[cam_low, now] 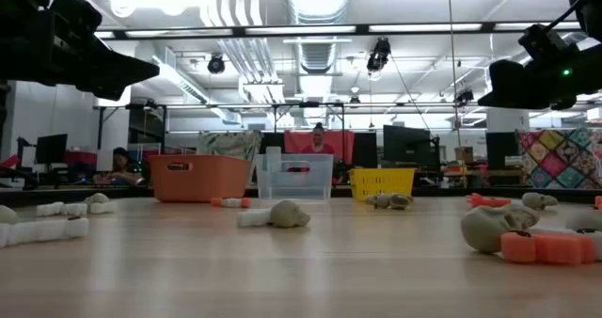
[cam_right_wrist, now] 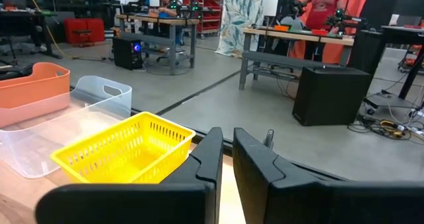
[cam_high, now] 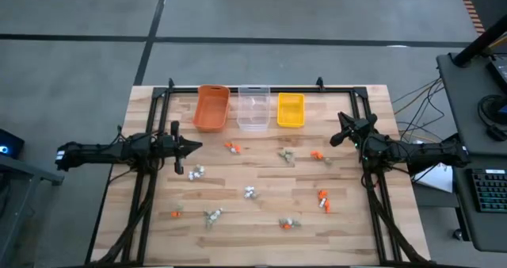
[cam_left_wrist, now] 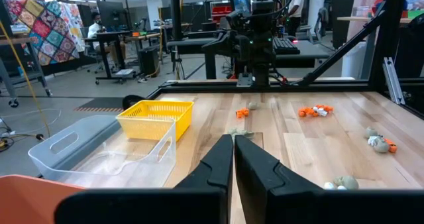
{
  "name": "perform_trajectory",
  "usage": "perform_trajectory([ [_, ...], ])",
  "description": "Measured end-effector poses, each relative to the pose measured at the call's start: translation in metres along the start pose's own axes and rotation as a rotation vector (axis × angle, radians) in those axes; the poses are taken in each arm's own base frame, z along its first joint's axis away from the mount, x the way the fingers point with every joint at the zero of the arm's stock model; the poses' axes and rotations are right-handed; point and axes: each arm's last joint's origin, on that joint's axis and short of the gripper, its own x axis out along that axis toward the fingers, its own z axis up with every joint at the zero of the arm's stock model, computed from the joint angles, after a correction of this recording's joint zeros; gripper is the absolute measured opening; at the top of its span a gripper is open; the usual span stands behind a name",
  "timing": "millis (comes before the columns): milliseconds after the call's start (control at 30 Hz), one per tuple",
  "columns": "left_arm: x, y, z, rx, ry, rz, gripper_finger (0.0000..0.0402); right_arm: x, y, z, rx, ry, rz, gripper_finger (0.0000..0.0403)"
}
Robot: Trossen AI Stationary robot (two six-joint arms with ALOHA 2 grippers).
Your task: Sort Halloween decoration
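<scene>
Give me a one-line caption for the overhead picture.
Two robot arms wait at the table's sides; tiny Halloween trinkets lie scattered before three bins.

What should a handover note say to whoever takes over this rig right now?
Left gripper: shut, empty, raised at the table's left side.
Right gripper: nearly closed, holding nothing visible, raised at the right side.
Halloween decoration: orange, white and grey-tan trinkets scattered over the table, none gripped.
Orange bin, clear bin and yellow bin line the far edge; all three look empty.
Done: no sorting visible.
Left: every trinket to be picked and binned.
</scene>
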Motion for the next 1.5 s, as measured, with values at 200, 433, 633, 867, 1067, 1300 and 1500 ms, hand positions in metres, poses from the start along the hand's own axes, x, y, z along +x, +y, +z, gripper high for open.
perform_trajectory([
  [200, 0.000, 0.000, 0.000, 0.000, 0.000, 0.000, 0.0000, 0.000, 0.000, 0.000, 0.001, 0.000, 0.000, 0.0029],
  [433, 0.000, 0.000, 0.000, 0.000, 0.000, 0.000, 0.0000, 0.000, 0.000, 0.000, -0.001, 0.000, 0.000, 0.0029],
  [633, -0.002, 0.002, 0.023, -0.457, -0.282, -0.020, 0.0000, 0.000, 0.000, 0.000, 0.016, 0.000, 0.000, 0.0029],
  [867, -0.001, -0.003, 0.040, -0.602, -0.438, -0.210, 0.0000, -0.001, 0.006, 0.003, 0.732, 0.064, 0.209, 0.0029],
  [1067, 0.012, -0.010, 0.039, -0.610, -0.425, -0.213, 0.0000, -0.002, 0.010, 0.006, 0.876, 0.110, 0.331, 0.0029],
  [1300, 0.034, -0.016, 0.040, -0.561, -0.412, -0.201, 0.0000, -0.002, 0.014, 0.024, 0.864, -0.005, 0.467, 0.0029],
  [1500, 0.057, -0.022, 0.058, -0.492, -0.386, -0.200, 0.0000, 0.003, 0.021, 0.022, 0.737, 0.014, 0.415, 0.0028],
])
